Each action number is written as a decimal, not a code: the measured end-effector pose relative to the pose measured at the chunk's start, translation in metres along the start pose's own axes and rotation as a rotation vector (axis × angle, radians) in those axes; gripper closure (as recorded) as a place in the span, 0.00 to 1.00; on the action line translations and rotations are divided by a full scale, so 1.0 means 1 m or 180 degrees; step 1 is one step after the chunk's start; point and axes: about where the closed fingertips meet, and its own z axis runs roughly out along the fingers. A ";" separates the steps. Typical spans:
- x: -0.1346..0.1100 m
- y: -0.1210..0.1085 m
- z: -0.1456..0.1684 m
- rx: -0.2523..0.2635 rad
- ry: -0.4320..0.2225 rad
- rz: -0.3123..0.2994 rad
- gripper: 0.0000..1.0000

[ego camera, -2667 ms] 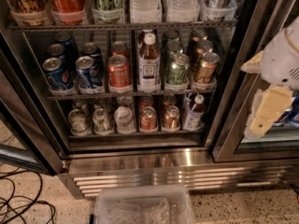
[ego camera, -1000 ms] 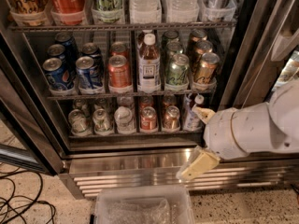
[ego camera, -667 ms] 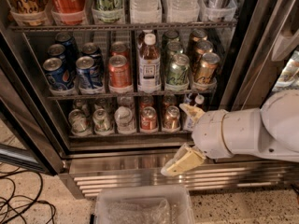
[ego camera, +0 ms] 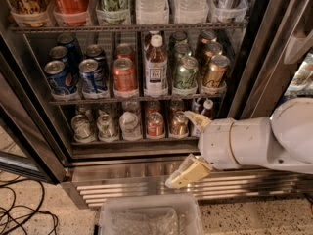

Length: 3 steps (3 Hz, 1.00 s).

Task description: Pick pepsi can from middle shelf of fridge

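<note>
The fridge (ego camera: 247,67) stands with its door open. The middle shelf (ego camera: 132,100) holds dark blue pepsi cans at its left. Two stand at the front, one (ego camera: 59,78) at the far left and one (ego camera: 94,76) beside it, with more behind. My gripper (ego camera: 190,146) is low and right of centre, in front of the bottom shelf and the steel base. Its tan fingers (ego camera: 187,173) are spread apart and hold nothing. It is well below and to the right of the pepsi cans.
Right of the pepsi cans stand an orange-red can (ego camera: 124,78), a bottle (ego camera: 155,66), green cans (ego camera: 186,73) and gold cans (ego camera: 215,72). Cans and bottles fill the top shelf and mostly cans the bottom shelf (ego camera: 132,140). A clear plastic bin (ego camera: 151,217) and cables (ego camera: 22,214) lie on the floor.
My arm has swung from the right side down and leftward across the fridge's lower front. The gripper now sits in front of the bottom shelf. The cans have not moved.
</note>
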 end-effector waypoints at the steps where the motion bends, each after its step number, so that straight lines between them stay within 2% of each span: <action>1: 0.002 0.025 0.026 -0.0029 -0.0236 0.0022 0.00; 2: -0.009 0.048 0.057 0.0078 -0.0565 -0.0038 0.00; 3: -0.003 0.062 0.076 0.0342 -0.0822 0.0017 0.00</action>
